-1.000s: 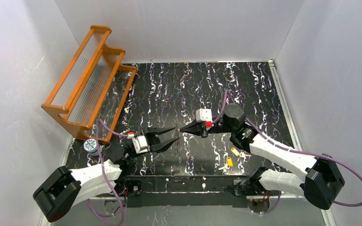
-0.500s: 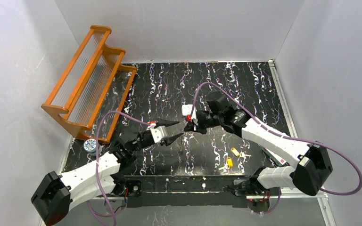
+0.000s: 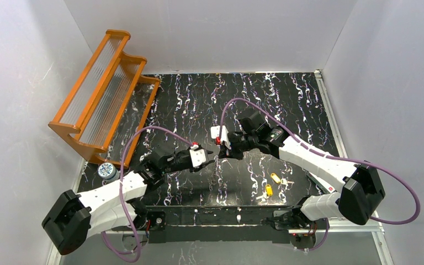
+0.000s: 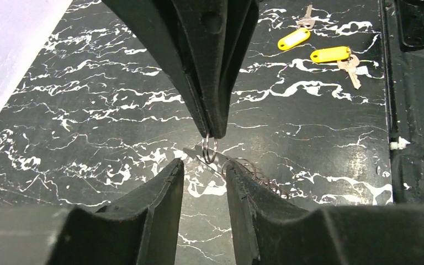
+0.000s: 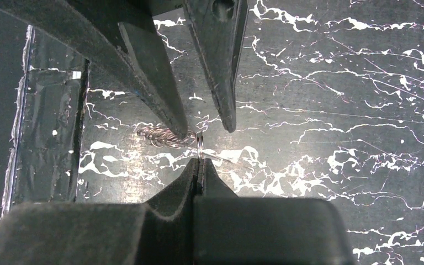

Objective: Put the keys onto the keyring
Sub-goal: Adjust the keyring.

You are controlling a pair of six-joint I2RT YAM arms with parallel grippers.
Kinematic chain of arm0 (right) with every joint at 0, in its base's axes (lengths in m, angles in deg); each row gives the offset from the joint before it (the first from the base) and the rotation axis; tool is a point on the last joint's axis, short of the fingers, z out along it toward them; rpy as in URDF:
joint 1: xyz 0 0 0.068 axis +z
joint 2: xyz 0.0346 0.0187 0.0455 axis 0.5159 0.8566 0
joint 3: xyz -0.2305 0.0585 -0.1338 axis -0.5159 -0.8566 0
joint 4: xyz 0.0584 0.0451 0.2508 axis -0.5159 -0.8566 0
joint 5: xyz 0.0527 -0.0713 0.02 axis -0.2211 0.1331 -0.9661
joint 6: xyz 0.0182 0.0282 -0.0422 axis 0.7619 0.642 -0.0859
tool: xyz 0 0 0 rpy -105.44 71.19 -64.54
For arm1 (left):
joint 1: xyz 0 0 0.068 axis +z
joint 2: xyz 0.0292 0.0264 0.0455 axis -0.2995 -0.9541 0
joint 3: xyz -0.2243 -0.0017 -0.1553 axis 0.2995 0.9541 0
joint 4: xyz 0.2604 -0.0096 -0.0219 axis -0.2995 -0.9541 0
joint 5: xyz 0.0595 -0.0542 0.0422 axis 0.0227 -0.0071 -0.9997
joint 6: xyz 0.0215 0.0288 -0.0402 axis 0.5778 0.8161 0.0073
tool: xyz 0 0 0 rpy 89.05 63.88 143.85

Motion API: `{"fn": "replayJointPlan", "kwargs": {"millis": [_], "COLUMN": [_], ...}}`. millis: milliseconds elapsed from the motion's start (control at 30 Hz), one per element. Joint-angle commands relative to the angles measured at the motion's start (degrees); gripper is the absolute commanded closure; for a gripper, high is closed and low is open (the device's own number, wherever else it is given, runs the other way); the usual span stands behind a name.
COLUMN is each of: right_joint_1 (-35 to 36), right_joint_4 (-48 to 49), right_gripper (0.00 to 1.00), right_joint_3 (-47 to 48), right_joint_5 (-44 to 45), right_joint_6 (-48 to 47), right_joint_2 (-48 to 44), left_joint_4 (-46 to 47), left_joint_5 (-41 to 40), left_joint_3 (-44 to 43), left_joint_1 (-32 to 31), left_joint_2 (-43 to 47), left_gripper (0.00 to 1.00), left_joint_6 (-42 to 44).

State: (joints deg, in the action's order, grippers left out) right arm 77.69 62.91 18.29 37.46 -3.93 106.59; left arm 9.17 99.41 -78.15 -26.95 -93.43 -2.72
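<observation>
My right gripper (image 3: 217, 150) is shut on the keyring (image 5: 199, 144), a small thin metal ring seen edge-on, and holds it above the black marbled table. In the left wrist view the keyring (image 4: 210, 149) hangs from the right fingertips (image 4: 216, 124). My left gripper (image 4: 204, 165) is open, its tips just short of the ring on either side and not touching it; it also shows in the top view (image 3: 208, 157). Two keys with yellow heads (image 3: 275, 178) (image 3: 268, 190) lie on the table near the front right, apart from both grippers, and also show in the left wrist view (image 4: 293, 38) (image 4: 331, 54).
An orange rack with ribbed clear shelves (image 3: 105, 94) stands at the back left. A small round tin (image 3: 107, 170) sits by its near end. White walls close in three sides. A black strip (image 3: 226, 215) runs along the near edge.
Both arms have come together at the table's middle. My left gripper moved right up to the ring and its opening narrowed. My right gripper moved down, still holding the ring.
</observation>
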Motion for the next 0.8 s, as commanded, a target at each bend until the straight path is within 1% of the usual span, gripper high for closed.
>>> {"fn": "replayJointPlan", "kwargs": {"millis": [0, 200, 267, 367, 500, 567, 600, 633, 733, 767], "right_joint_1": [0.46, 0.61, 0.58, 0.57, 0.63, 0.68, 0.58, 0.63, 0.62, 0.59], "right_joint_4": [1.00, 1.55, 1.67, 2.01, 3.09, 4.62, 5.70, 7.02, 12.08, 14.07], "right_gripper": [0.99, 0.99, 0.99, 0.99, 0.99, 0.97, 0.95, 0.90, 0.67, 0.63], "right_joint_3": [2.91, 2.69, 2.59, 2.35, 1.48, 0.09, -0.90, -2.07, -6.50, -8.11], "right_joint_5": [-1.58, -2.23, -2.18, -2.19, -1.21, 0.06, 0.54, 0.89, 1.83, 1.92], "right_joint_6": [-0.22, -0.07, -0.10, -0.10, 0.37, 1.19, 1.42, 1.70, 2.95, 3.54], "right_joint_2": [0.06, 0.15, 0.11, -0.08, -0.64, -1.59, -2.29, -3.02, -6.00, -7.01], "left_joint_4": [1.76, 5.53, 6.95, 7.80, 7.90, 7.90, 7.90, 7.90, 8.14, 8.51], "left_joint_5": [3.92, 4.27, 4.26, 4.57, 4.56, 4.49, 4.40, 4.24, 3.76, 3.73], "left_joint_3": [-2.20, -1.62, -1.35, -1.23, -0.99, -0.53, -0.39, -0.19, 0.35, 0.61], "left_joint_1": [-0.10, -0.09, -0.10, -0.09, -0.14, -0.14, -0.10, -0.09, -0.10, -0.09], "left_joint_2": [-0.95, -2.04, -2.33, -2.85, -3.07, -2.79, -2.57, -2.37, -1.52, -1.22], "left_gripper": [0.68, 0.74, 0.78, 0.84, 1.00, 1.00, 1.00, 1.00, 1.00, 1.00], "left_joint_6": [-0.06, -2.20, -3.03, -3.73, -3.93, -3.95, -3.96, -4.03, -4.21, -4.33]}}
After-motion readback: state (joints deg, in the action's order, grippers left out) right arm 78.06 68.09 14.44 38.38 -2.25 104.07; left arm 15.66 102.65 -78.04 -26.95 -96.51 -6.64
